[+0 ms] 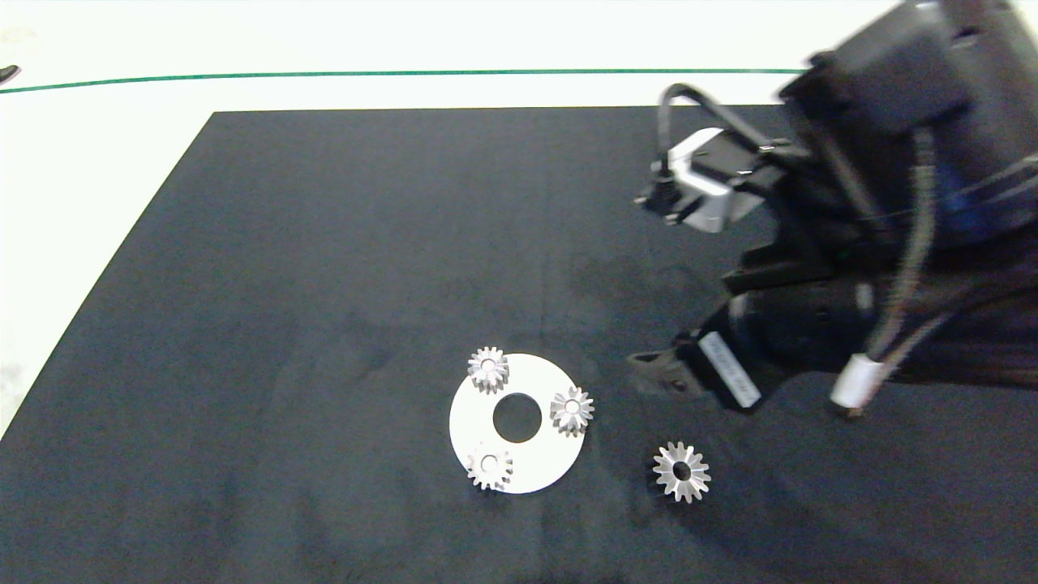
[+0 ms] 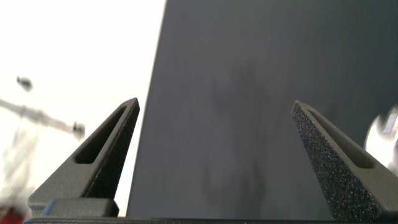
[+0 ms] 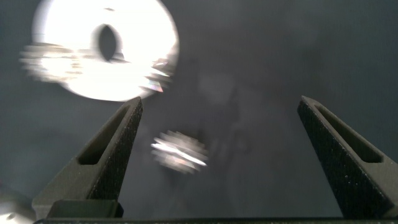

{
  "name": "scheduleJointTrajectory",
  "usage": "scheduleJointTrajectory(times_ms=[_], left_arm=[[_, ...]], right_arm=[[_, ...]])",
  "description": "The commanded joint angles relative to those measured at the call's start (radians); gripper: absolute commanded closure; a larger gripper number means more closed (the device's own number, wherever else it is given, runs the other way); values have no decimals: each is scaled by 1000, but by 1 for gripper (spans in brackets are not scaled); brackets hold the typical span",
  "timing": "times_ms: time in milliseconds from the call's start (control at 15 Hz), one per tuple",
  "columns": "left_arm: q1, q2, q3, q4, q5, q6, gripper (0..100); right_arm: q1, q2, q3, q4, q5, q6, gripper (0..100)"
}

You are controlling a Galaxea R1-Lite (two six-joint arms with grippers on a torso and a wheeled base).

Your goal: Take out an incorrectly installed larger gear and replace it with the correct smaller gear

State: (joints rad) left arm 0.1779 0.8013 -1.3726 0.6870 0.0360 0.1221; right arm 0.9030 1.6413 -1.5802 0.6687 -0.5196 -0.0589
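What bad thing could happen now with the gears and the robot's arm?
The right gripper hangs open well above the mat, close to the larger gear, which lies loose off the white disc. A low sweep might knock it away. The three smaller gears sit near the disc's rim, so a bump to the disc could shake them out of place. The left gripper is open at the mat's edge, away from all this.

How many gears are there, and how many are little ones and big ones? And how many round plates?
Small silver metal toothed gears on the plate: 3
Larger silver metal gear with long pointed teeth, on the dark mat: 1
White round plate with a centre hole: 1
Total: 5
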Motion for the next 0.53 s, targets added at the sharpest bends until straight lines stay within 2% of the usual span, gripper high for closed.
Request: scheduleJointTrajectory(times_ms=[67,133,200,267,333,400,467,533], left_arm=[[2,-70,30,-95,1,-19,0],[-1,-108,64,-110,1,-45,0],[-6,-171,105,-112,-1,-79,0],[-5,-237,158,-113,1,-91,0],[-5,-312,208,-113,1,-91,0],[-5,-381,244,-113,1,-90,0],[-8,-448,276,-112,-2,-88,0],[-18,-490,299,-110,-11,-88,0]], right_arm=[[-334,-532,560,-333,-94,-2,0],[-426,-629,695,-446,-94,-9,0],[-500,-721,810,-543,-94,-29,0],[-579,-818,913,-609,-94,-62,0],[-674,-919,999,-653,-94,-98,0],[-766,-999,1057,-681,-94,-114,0],[-831,-1086,1097,-687,-94,-114,0],[-846,-1157,1122,-686,-94,-119,0]])
